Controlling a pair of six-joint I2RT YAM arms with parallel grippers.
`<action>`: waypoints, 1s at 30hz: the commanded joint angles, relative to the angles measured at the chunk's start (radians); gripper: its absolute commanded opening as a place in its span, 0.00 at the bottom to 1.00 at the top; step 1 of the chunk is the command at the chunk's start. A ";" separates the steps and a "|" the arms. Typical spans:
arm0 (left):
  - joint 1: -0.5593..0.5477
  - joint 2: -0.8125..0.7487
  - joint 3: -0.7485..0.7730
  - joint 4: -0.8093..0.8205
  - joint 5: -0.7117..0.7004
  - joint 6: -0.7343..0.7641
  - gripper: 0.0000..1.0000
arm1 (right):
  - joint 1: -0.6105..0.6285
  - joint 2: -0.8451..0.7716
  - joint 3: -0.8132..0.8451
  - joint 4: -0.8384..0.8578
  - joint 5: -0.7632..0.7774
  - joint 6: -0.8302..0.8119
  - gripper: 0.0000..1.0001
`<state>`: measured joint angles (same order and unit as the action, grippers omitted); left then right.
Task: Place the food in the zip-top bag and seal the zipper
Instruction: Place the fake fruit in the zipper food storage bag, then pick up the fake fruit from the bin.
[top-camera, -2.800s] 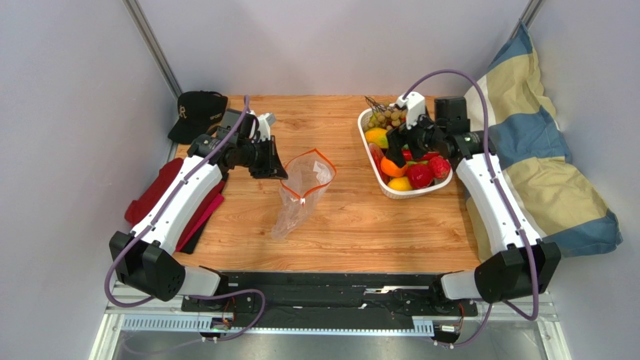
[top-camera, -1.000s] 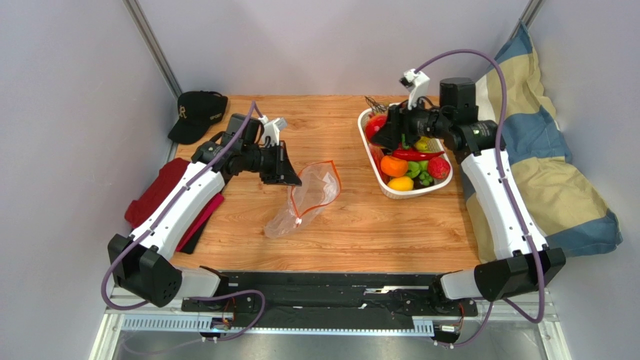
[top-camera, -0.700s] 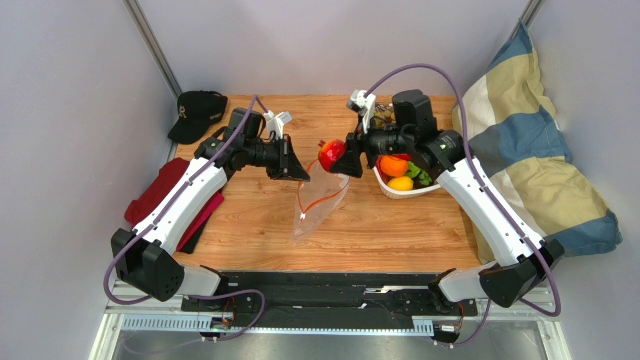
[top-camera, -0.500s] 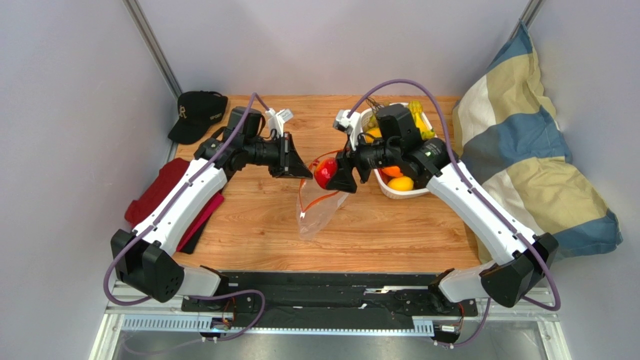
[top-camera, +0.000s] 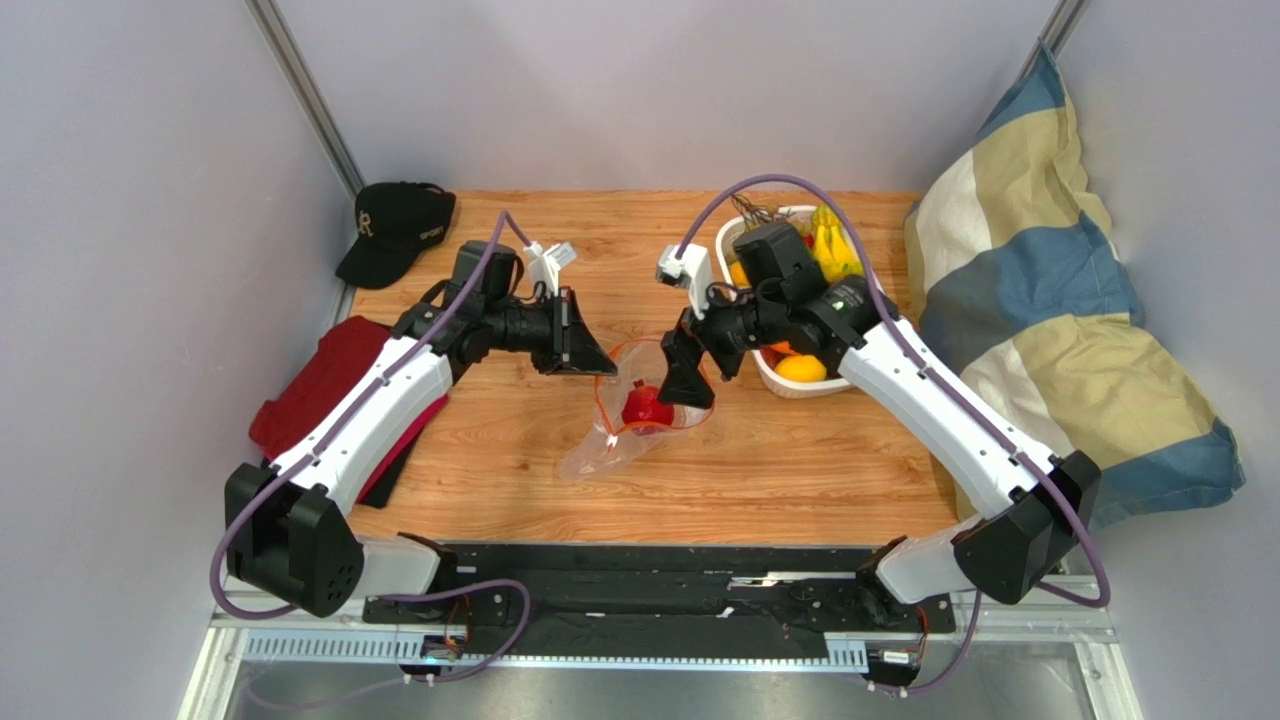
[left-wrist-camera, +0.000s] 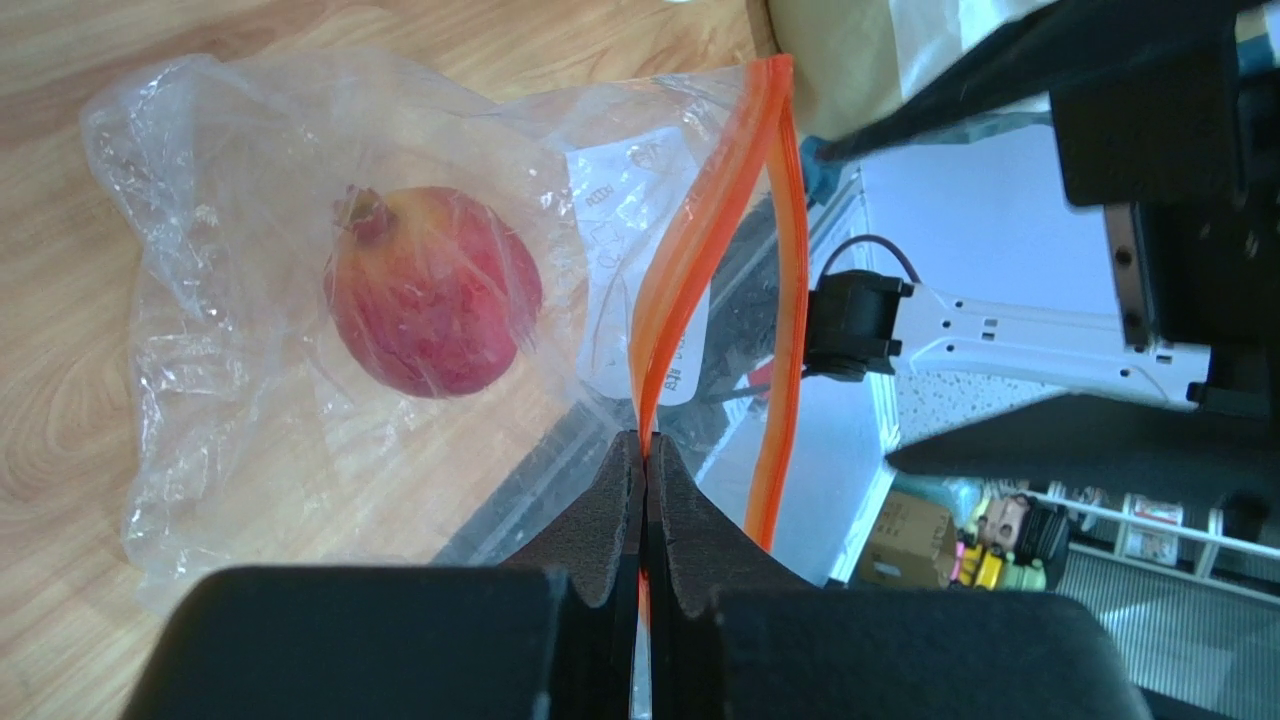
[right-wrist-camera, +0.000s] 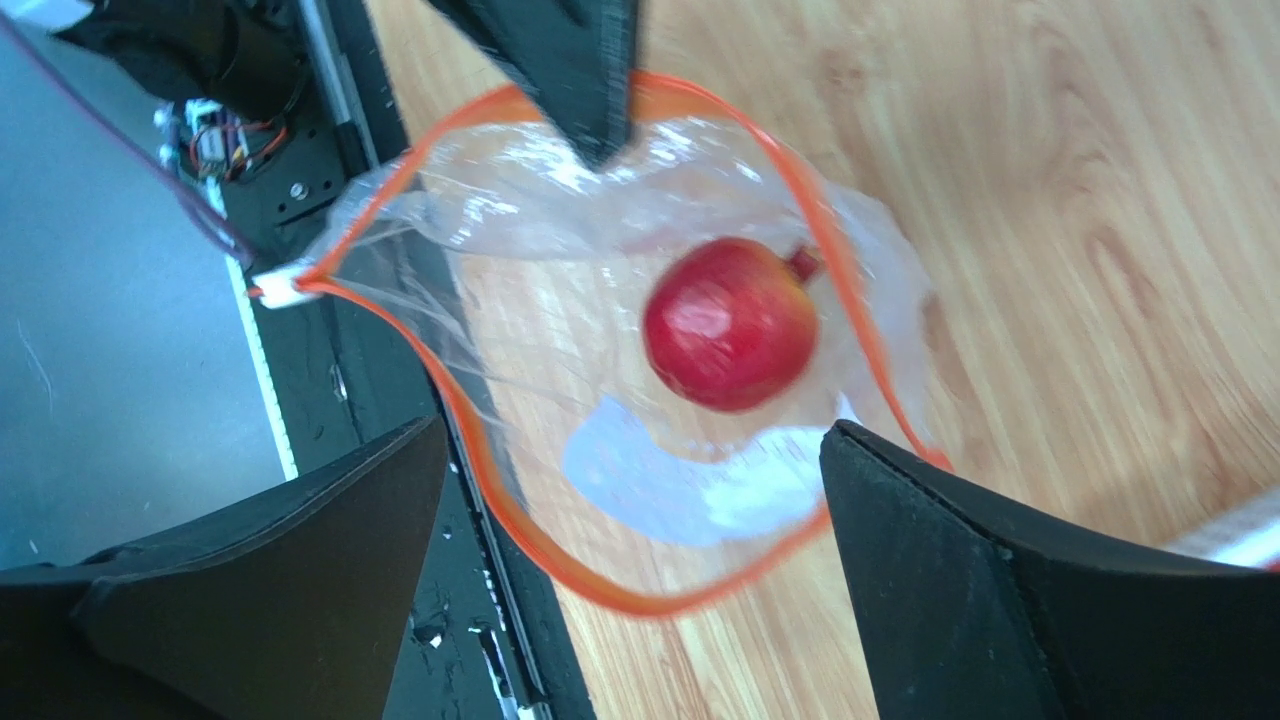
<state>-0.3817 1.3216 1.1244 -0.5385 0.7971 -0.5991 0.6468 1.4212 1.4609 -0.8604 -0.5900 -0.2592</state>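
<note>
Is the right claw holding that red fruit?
No, the red fruit lies inside the zip-top bag, with the right gripper open above it.

You look straight down into the open bag (right-wrist-camera: 511, 195) on the wood table (right-wrist-camera: 1052, 225). Its orange zipper (right-wrist-camera: 661, 608) makes a wide loop. A red fruit (right-wrist-camera: 732, 323) lies inside the bag, next to a white label (right-wrist-camera: 676, 488). Your right gripper (right-wrist-camera: 631, 435) hangs above with its two black fingers (right-wrist-camera: 256, 570) far apart and nothing between them. The left gripper (right-wrist-camera: 594, 138) touches the zipper at the top. A small white tab (right-wrist-camera: 275, 288) sits at the loop's left end.
</note>
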 joint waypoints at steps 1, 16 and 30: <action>0.006 -0.042 0.012 0.061 0.019 0.007 0.00 | -0.165 -0.019 0.067 -0.005 -0.004 0.029 1.00; 0.006 -0.027 0.046 0.037 0.008 0.036 0.00 | -0.579 0.146 0.082 -0.040 0.124 -0.123 0.95; 0.006 -0.018 0.054 0.012 0.005 0.059 0.00 | -0.441 0.289 -0.034 0.105 0.346 -0.296 0.91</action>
<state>-0.3775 1.3087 1.1290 -0.5278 0.7956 -0.5697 0.1738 1.7050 1.4540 -0.8577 -0.3355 -0.4595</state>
